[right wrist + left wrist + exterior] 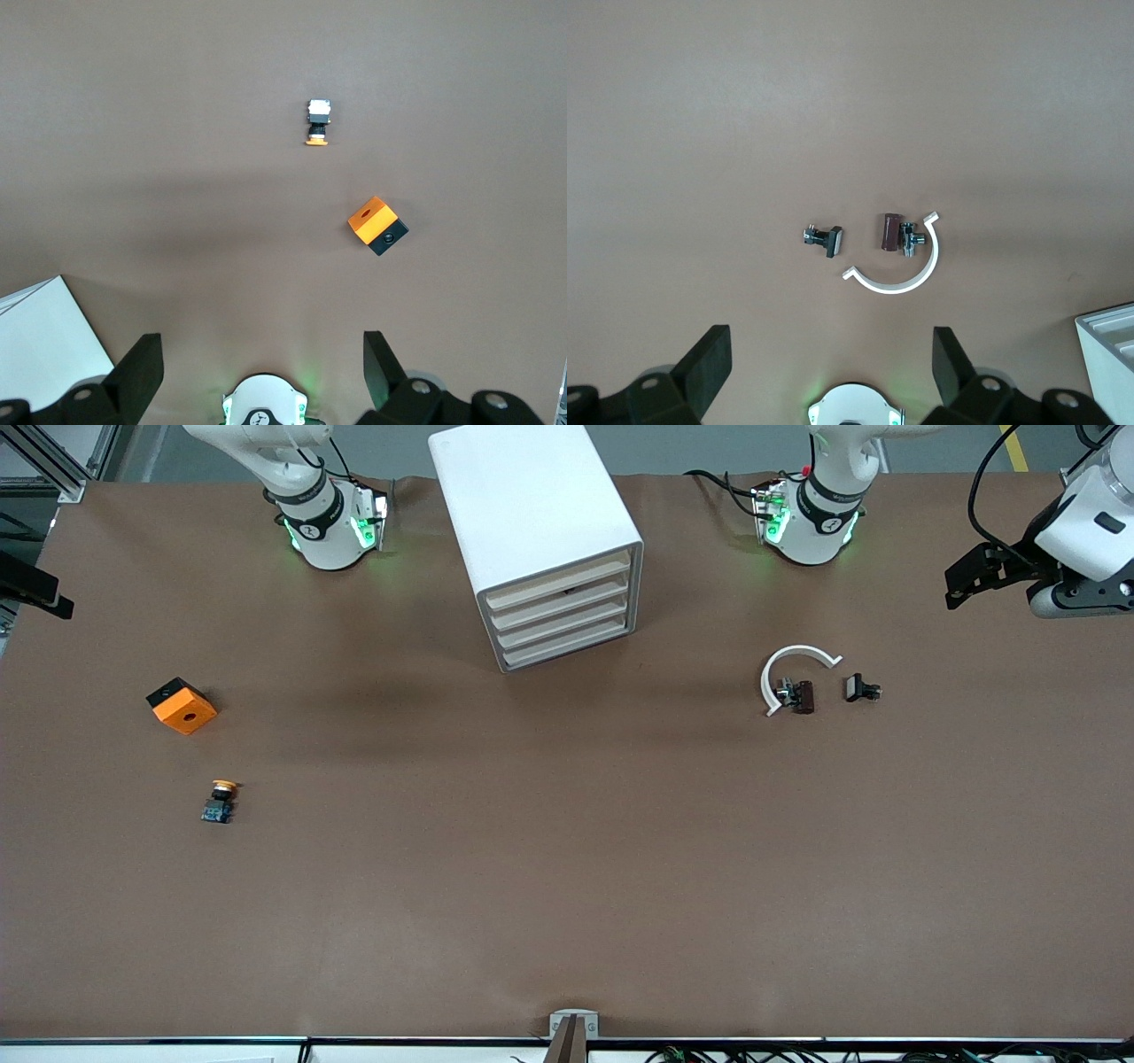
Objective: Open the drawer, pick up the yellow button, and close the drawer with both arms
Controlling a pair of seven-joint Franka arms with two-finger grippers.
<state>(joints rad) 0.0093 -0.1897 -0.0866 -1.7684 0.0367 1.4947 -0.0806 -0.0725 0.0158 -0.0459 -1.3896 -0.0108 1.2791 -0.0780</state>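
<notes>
Button, lower left of the front frame — likely light and rigid; grip its square base. Drawer shut. Left hand and right hand spread wide, empty.

a robotics lab bench: two white arms bolted along one edge of a brown-covered table, green status lights glowing at their bases, aluminium framing and cable bundles just off the table's edges.
</notes>
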